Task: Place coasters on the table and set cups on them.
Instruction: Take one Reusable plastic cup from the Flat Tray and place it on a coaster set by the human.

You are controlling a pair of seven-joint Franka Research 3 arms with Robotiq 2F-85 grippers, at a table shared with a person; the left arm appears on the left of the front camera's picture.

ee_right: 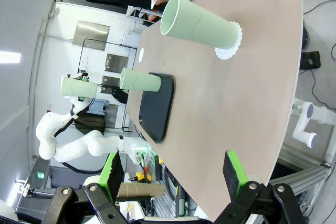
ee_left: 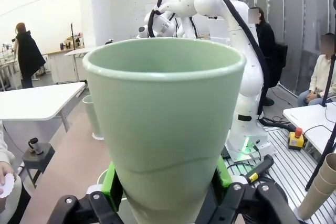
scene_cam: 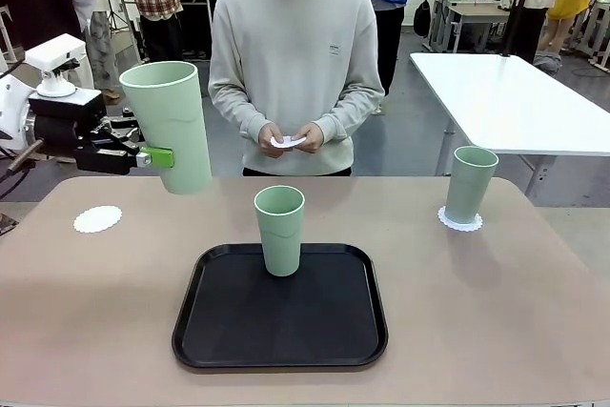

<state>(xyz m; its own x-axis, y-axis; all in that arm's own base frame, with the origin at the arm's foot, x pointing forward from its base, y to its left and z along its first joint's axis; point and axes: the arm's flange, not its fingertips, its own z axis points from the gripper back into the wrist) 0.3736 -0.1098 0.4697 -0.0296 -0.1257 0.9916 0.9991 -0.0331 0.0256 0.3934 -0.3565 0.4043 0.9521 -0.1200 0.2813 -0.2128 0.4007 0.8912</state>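
My left gripper [scene_cam: 157,156] is shut on a tall mint-green cup [scene_cam: 168,126] and holds it in the air above the left side of the table [scene_cam: 496,312]. Below and to its left a bare white coaster [scene_cam: 97,219] lies on the table. In the left wrist view the held cup [ee_left: 163,129] stands between the green pads [ee_left: 110,184]. A second cup [scene_cam: 279,229] stands on the black tray [scene_cam: 219,331]. A third cup [scene_cam: 470,184] rests on a coaster [scene_cam: 460,220] at the right. My right gripper [ee_right: 173,174] hangs open above the table's edge, well back from that cup [ee_right: 199,24].
The person stands at the far side and holds a white coaster [scene_cam: 288,141] in both hands. A white table [scene_cam: 515,92] stands behind on the right. Bare tabletop lies on both sides of the tray.
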